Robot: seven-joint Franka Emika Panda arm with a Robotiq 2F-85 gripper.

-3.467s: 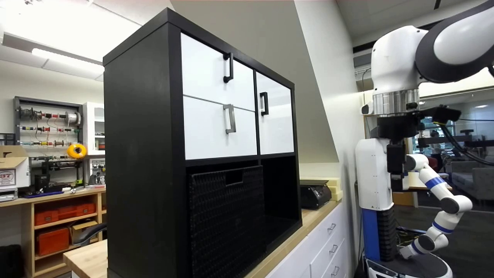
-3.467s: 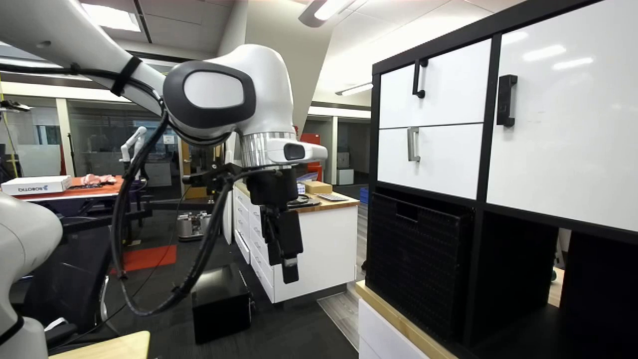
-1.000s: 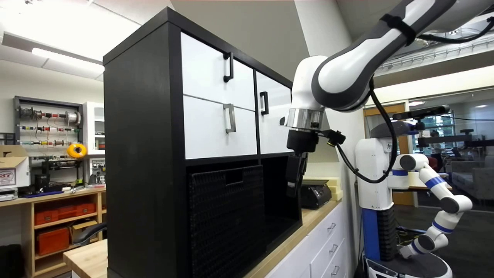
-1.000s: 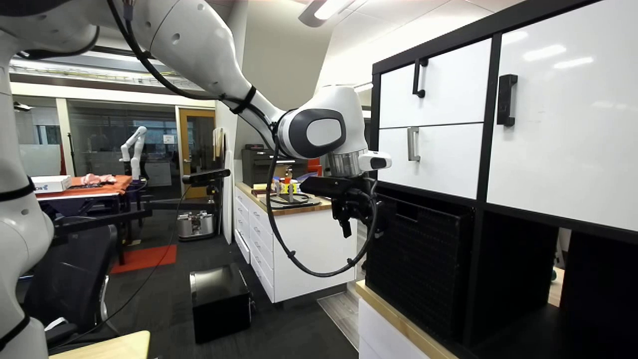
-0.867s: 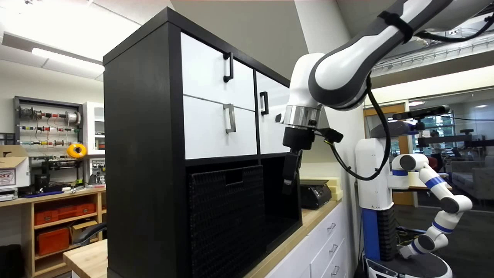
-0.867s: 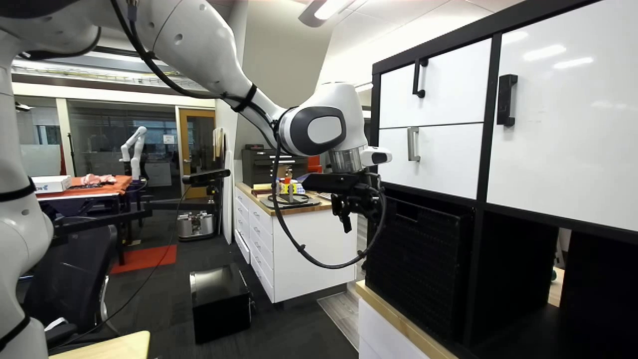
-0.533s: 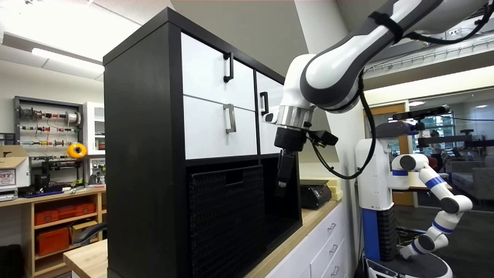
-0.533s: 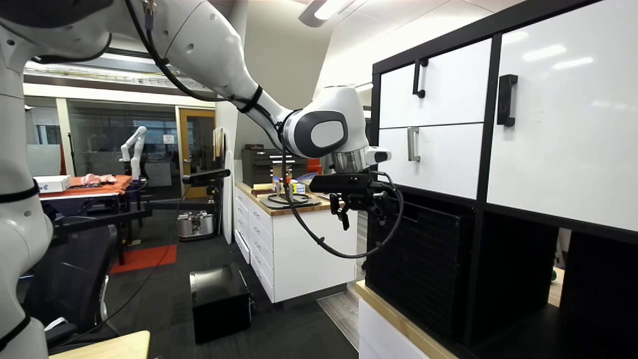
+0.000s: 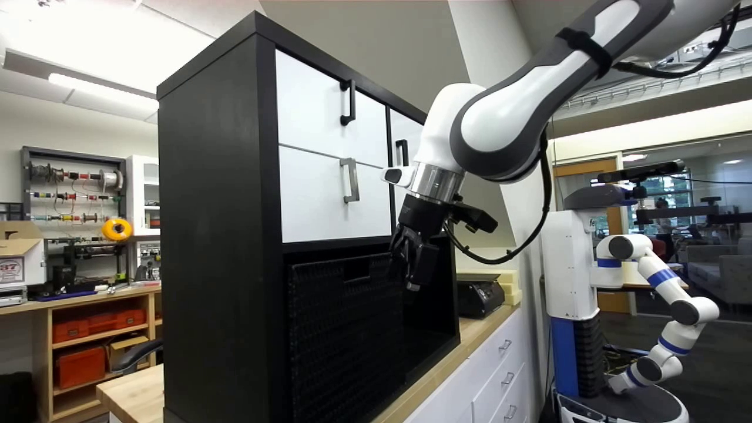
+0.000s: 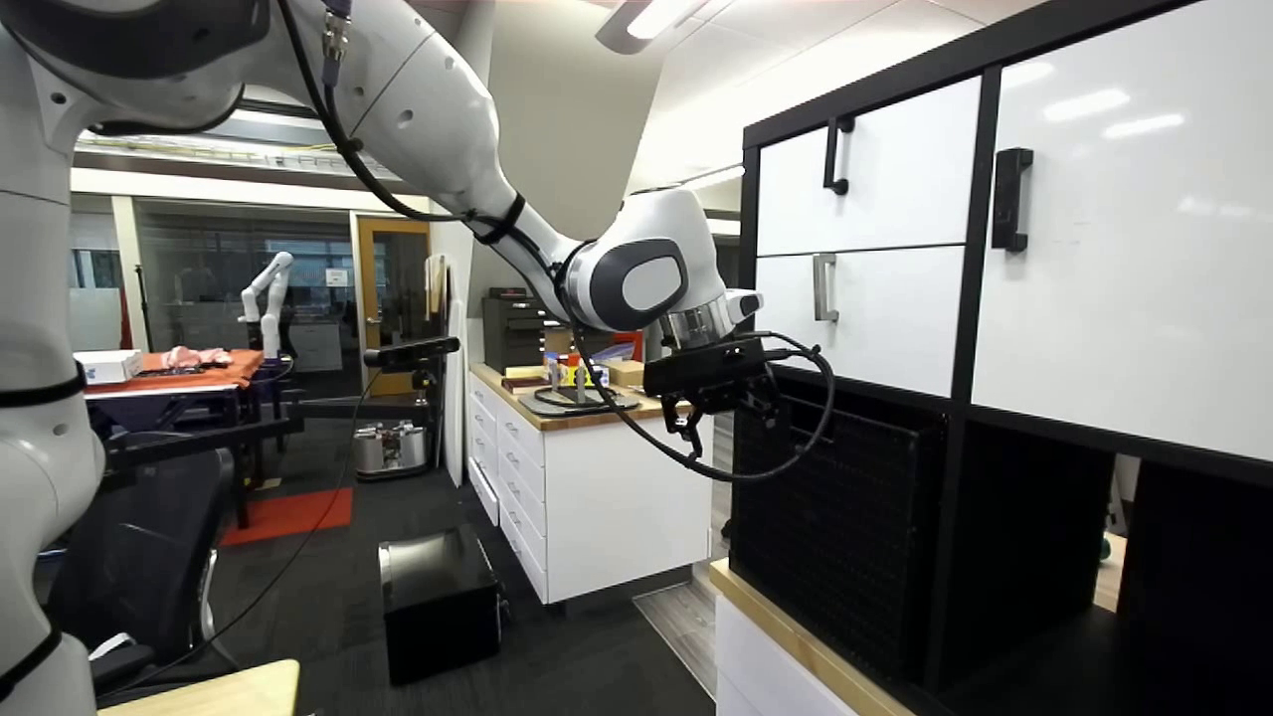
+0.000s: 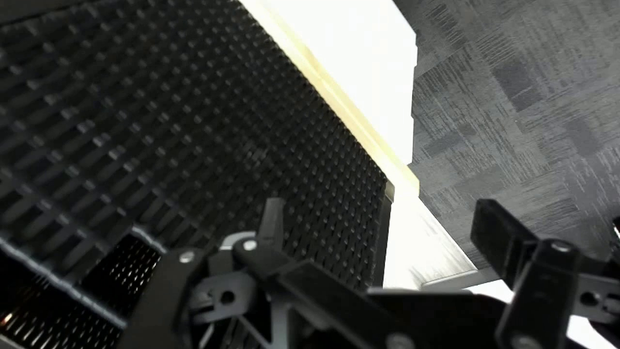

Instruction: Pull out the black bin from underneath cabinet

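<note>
Starting at the left in an exterior view, we meet the cabinet [image 9: 208, 223] and, in its lower-left compartment under two white drawer fronts [image 9: 311, 200], the black bin [image 9: 346, 346]. We see it upright, its front turned toward four o'clock; that face looks nearly square, so we cannot pick out a long axis. It is dull black, woven in close ribs, with a small handle slot [image 9: 356, 270] at twelve o'clock. At two o'clock from its middle we have the gripper [image 11: 378, 208], its fingers [image 11: 500, 237] spread wide apart. In the wrist view one finger overlaps the bin's weave; whether it touches, we cannot tell. Rightward, the arm [image 9: 499, 126] slants up toward two o'clock.
</note>
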